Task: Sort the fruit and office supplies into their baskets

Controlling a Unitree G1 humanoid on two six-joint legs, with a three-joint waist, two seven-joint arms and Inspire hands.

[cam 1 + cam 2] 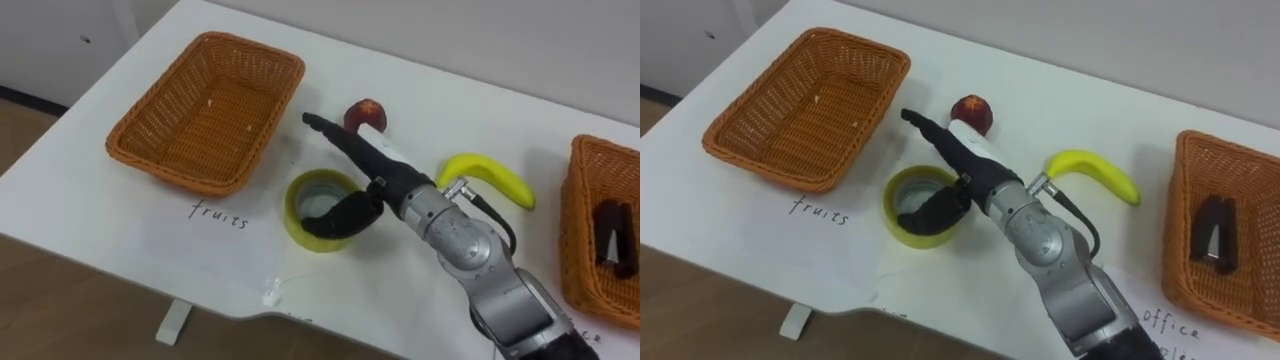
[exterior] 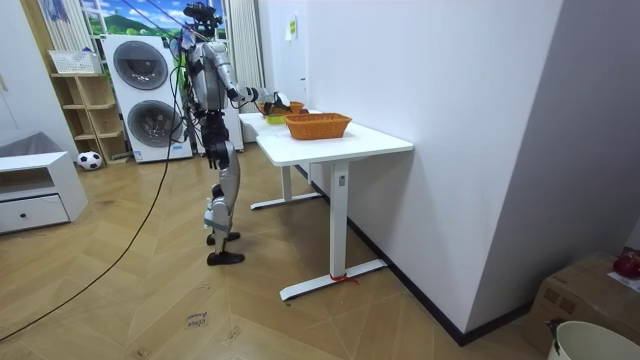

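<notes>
I am reaching my right arm in from the lower right, slanting it across the white table (image 1: 90, 205) toward the far left. My right hand (image 1: 378, 172) is hovering over the yellow tape roll (image 1: 298, 215), palm down. I am holding my fingers (image 1: 335, 135) straight and close together, pointing past the roll's far rim; their tips are ending in the gap between the red apple (image 1: 366, 113) and the fruit basket. I am dropping my thumb (image 1: 338, 217) apart from them, bending it down over the roll's near right rim and into its hole. Nothing is clamped in the hand.

The roll is lying flat between the two wicker baskets. The apple is lying behind it and the banana (image 1: 497, 180) to my right of my wrist, both on the bare table. The fruit basket (image 1: 215, 108) on my left is holding nothing. The office basket (image 1: 582, 235) on my right is holding a dark stapler (image 1: 612, 236).

The eye views are giving the hand and the things up close. The room view is adding my stance: I am standing upright at the table's long side, with washing machines (image 2: 150, 95) behind me, one arm stretched over the tabletop and the other hanging down at my side.
</notes>
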